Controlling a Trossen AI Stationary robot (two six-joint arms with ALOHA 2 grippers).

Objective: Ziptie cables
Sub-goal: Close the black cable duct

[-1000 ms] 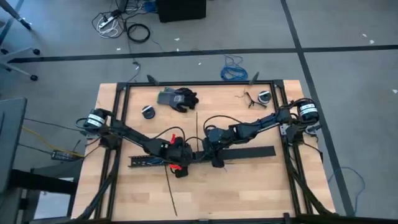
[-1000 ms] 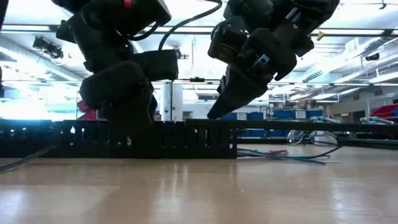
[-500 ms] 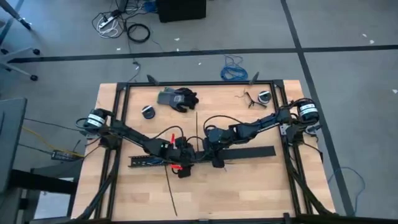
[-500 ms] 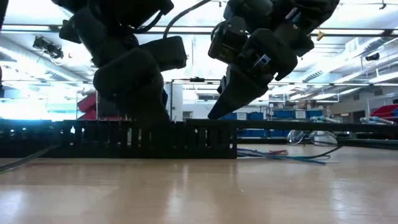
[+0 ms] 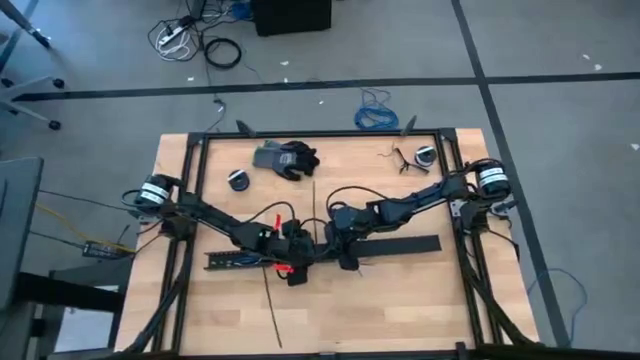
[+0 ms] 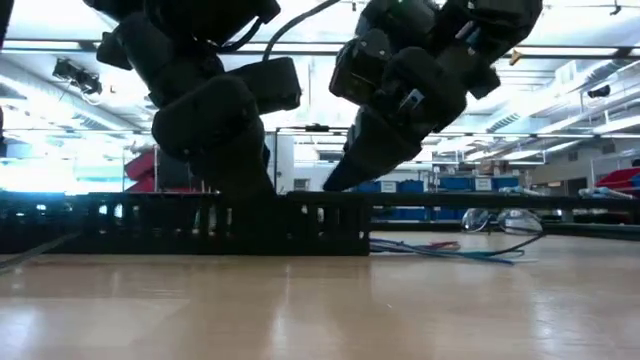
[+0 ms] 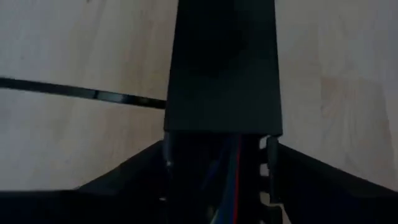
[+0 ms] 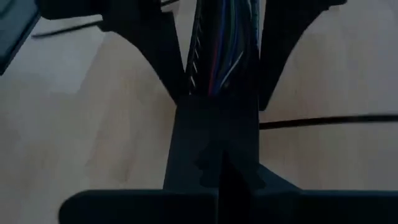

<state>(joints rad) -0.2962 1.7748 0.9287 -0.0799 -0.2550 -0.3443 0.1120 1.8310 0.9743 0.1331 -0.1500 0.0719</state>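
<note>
A: Item one, near side?
B: Pale wood-grain table, smooth. One ziptie, a thin straight black strip, lies flat on the near boards, running toward the near edge.

A: Middle of the table?
B: Long black slotted duct, comb-like wall, lying left to right. Left gripper is down on it; right gripper is just beside, on the wide flat black bar. Whether either gripper's fingers are clenched or released, I cannot tell.

A: The cables?
B: Cables, thin blue, green, red and pale strands, lie inside the duct channel; loose ends fan out onto the table at its right end.

A: Farther back?
B: Second ziptie, straight. Then a crumpled grey-and-black glove.
</note>
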